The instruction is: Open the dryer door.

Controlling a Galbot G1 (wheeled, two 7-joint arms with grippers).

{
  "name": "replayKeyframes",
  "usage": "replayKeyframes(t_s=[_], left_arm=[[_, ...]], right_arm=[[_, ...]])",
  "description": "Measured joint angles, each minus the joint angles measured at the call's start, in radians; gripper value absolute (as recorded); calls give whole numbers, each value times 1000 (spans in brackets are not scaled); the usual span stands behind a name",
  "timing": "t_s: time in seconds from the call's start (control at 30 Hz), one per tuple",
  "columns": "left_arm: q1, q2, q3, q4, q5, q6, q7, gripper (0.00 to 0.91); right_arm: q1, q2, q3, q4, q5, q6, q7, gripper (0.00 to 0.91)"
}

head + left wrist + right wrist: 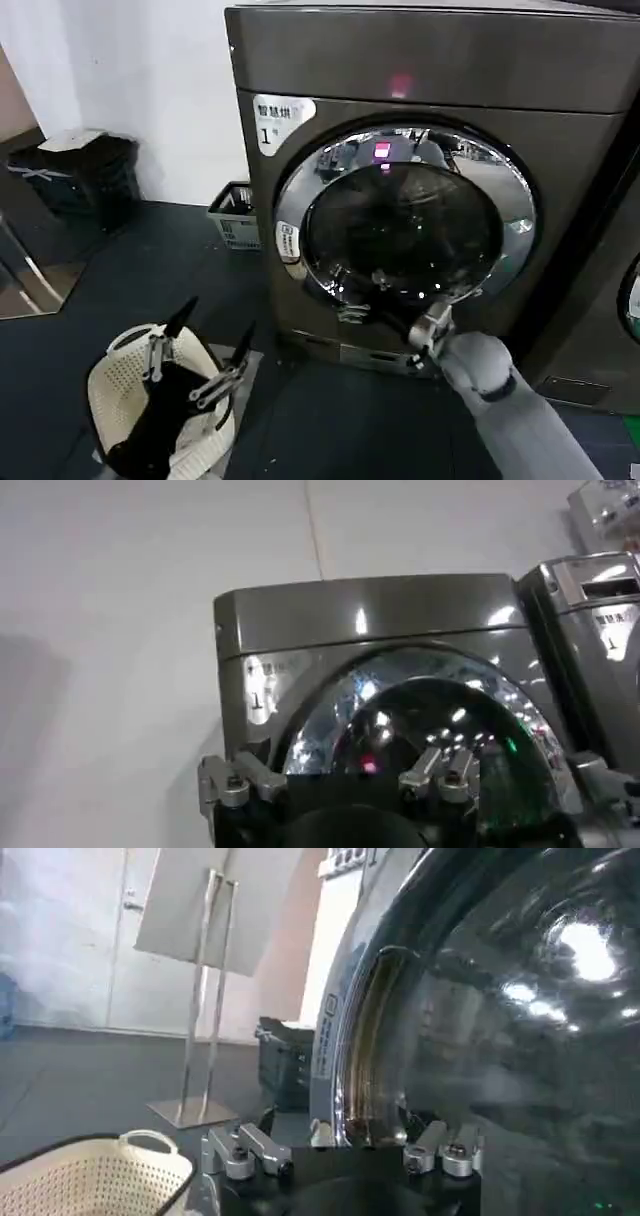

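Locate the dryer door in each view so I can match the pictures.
Head view: the dryer door sits centre-right, chrome ring round dark glass, right gripper at its lower edge.
Left wrist view: lower centre-right, seen from below.
Right wrist view: close up, across the right half.
Shared landmark: the small white sticker on the rim.

The right arm (520, 410) is a smooth light-grey tube with a rounded joint, ending in a black right gripper (425, 335) with silver linkages. The left gripper (210, 350) has slim black fingers on silver, screw-studded linkages above a black wrist body (150, 430).
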Motion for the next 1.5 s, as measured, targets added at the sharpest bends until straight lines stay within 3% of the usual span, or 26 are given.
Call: replayKeyframes(t_s=[0.57,0.77,1.17,1.37,1.5], left_arm=[[-3,1,-18,-5,45,57,-15,907],[-13,2,-19,-5,68,84,-31,907],[-56,24,-33,3,-16,187,-27,907],[-96,48,-55,30,-60,213,-78,907],[-126,71,-76,57,-101,235,-45,907]], right_arm=[[129,93,-85,-122,1,2,1,907],[153,109,-85,-150,51,-4,-20,907],[184,109,-92,-182,79,-22,-130,907],[166,82,-73,-172,103,-18,-213,907],[152,54,-61,-155,111,-2,-294,907]])
